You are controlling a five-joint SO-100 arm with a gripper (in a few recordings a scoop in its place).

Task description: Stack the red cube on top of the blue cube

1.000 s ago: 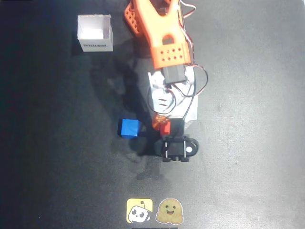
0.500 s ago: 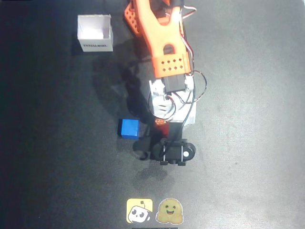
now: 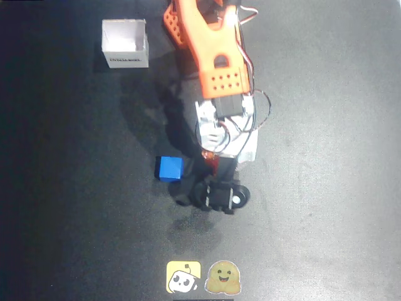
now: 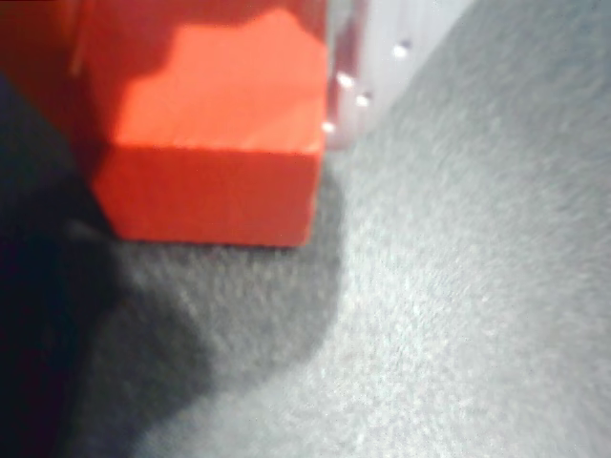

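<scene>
Gripper [image 3: 212, 170] clamped on red cube [image 4: 215, 134].
I held it just right of the blue cube [image 3: 169, 168] in the overhead view, white box [image 3: 124, 44] far left.

Orange perforated arm [image 3: 216, 56] — white wrist (looping thin cables), seemingly black wrist camera.

Hobby robotics bench or lab, dark felt-like table [image 3: 326, 188], 3D-printed orange arm [image 3: 213, 50] with loose servo wires upper centre, white paper box [image 3: 125, 44] upper left, two cartoon stickers [image 3: 203, 277] at bottom centre
</scene>
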